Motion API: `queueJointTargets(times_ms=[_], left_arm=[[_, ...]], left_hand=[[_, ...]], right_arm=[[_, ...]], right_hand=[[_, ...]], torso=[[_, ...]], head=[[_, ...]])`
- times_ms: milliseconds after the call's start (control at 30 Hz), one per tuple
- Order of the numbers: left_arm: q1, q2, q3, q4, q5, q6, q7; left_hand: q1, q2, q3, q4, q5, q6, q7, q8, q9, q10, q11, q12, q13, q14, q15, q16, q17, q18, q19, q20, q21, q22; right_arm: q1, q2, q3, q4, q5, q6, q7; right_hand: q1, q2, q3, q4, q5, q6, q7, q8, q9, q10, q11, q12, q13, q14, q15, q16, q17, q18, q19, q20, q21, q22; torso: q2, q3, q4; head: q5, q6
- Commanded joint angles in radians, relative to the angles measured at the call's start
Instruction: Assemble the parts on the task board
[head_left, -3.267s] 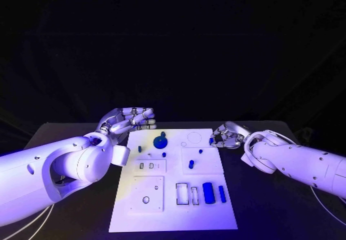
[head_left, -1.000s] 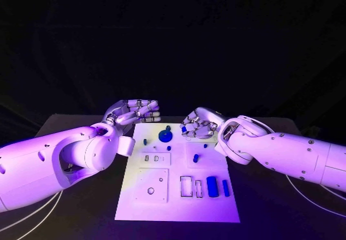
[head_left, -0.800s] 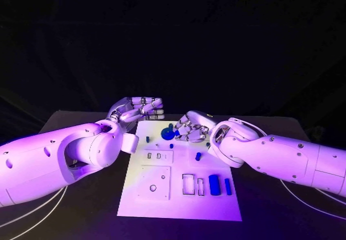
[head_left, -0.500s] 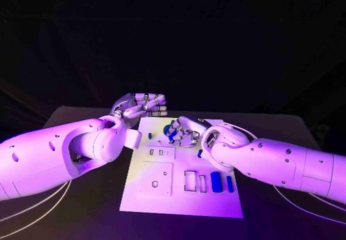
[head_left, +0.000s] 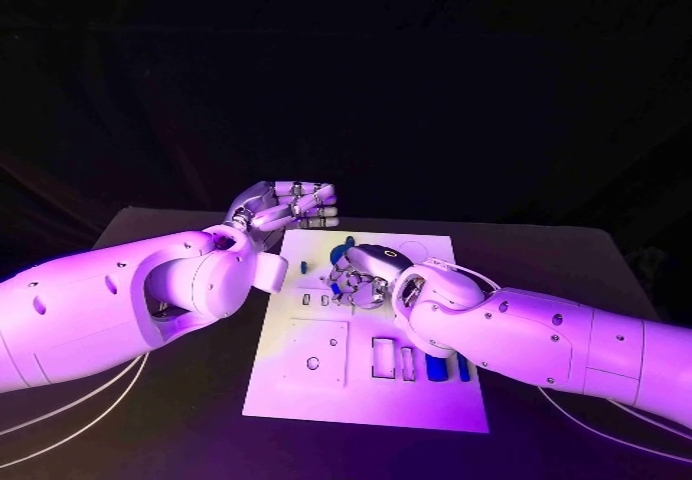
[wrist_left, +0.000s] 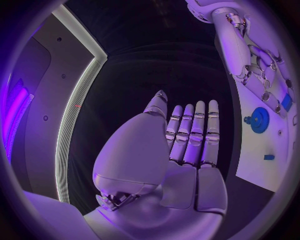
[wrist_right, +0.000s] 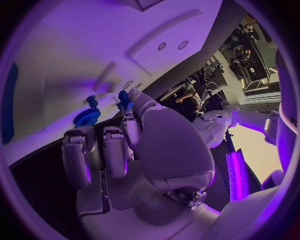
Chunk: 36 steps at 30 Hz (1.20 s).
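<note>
White plastic board (head_left: 325, 390), flat on the black table (head_left: 144, 430), centre.

Blue parts, hard and small, likely light and a little slick:
- Gear (head_left: 343, 259) with a knob, far end of the board, partly behind the right hand. Best taken by the knob or across the rim, I judge.
- Small peg (wrist_right: 124, 98), pinched at the tips of the right hand's fingers (wrist_right: 132, 107) and held over the middle of the board, near the gear. Short and stiff; a tip pinch suits it, though it could twist or slip if pressed in crooked.
- Bars (head_left: 438, 366), near right of the board, beside the open slots (head_left: 385, 358); partly covered by the right forearm. Long sides look the obvious place to grip.
- Tiny block (wrist_left: 269, 157), lying on the board near the gear.

Right hand (head_left: 364, 273): over the board's middle, fingers curled, grasping the peg.

Left hand (head_left: 289, 208): at the board's far left corner, off the board, fingers straight and side by side, holding nothing.
</note>
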Motion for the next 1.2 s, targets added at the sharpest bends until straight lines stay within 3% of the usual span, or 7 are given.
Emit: queueJointTargets(times_ms=[33, 400, 1200], left_arm=[[0.001, 0.003, 0.001, 0.001, 0.003, 0.006, 0.009], [0.001, 0.003, 0.001, 0.0, 0.003, 0.006, 0.008], [0.001, 0.001, 0.001, -0.001, 0.003, 0.006, 0.007]], left_hand=[[0.01, 0.0, 0.0, -0.007, -0.004, 0.001, 0.002, -0.005, 0.0, 0.001, 0.006, -0.005, 0.0, 0.006, -0.003, -0.003, 0.002, 0.01, -0.007, 0.0, 0.005, -0.001], [0.01, 0.0, 0.0, -0.007, -0.004, 0.001, 0.002, -0.005, 0.0, 0.001, 0.006, -0.005, 0.0, 0.006, -0.003, -0.003, 0.002, 0.01, -0.007, 0.0, 0.005, -0.001], [0.01, 0.001, -0.001, -0.007, -0.005, 0.001, 0.003, -0.006, 0.0, 0.002, 0.006, -0.006, 0.0, 0.007, -0.003, -0.004, 0.002, 0.01, -0.007, 0.0, 0.006, -0.001]], right_arm=[[-0.004, 0.007, -0.001, -0.001, -0.026, 0.021, -0.017], [-0.011, 0.018, -0.002, -0.011, -0.011, 0.041, -0.014], [-0.021, 0.023, -0.004, -0.034, -0.015, 0.07, -0.034]], right_hand=[[-0.004, 0.001, 0.006, 0.0, 0.001, 0.016, -0.006, 0.029, 0.024, 0.005, 0.0, 0.001, 0.001, 0.089, -0.006, 0.005, 0.204, -0.006, 0.103, -0.008, 0.004, 0.263], [-0.014, -0.002, 0.005, 0.002, 0.0, 0.014, -0.006, 0.031, 0.025, 0.005, 0.0, 0.001, 0.001, 0.089, -0.006, 0.005, 0.203, -0.006, 0.103, -0.008, 0.004, 0.263], [-0.049, -0.014, -0.002, 0.012, -0.002, 0.001, -0.003, 0.031, 0.027, -0.008, 0.002, -0.018, -0.016, 0.088, -0.004, 0.003, 0.199, -0.005, 0.1, -0.007, 0.0, 0.26]], torso=[[-0.001, -0.0002, -0.0004], [-0.001, -0.0012, 0.0006], [0.0, 0.0001, 0.0007]], head=[[0.003, -0.002], [0.005, -0.003], [0.01, -0.003]])
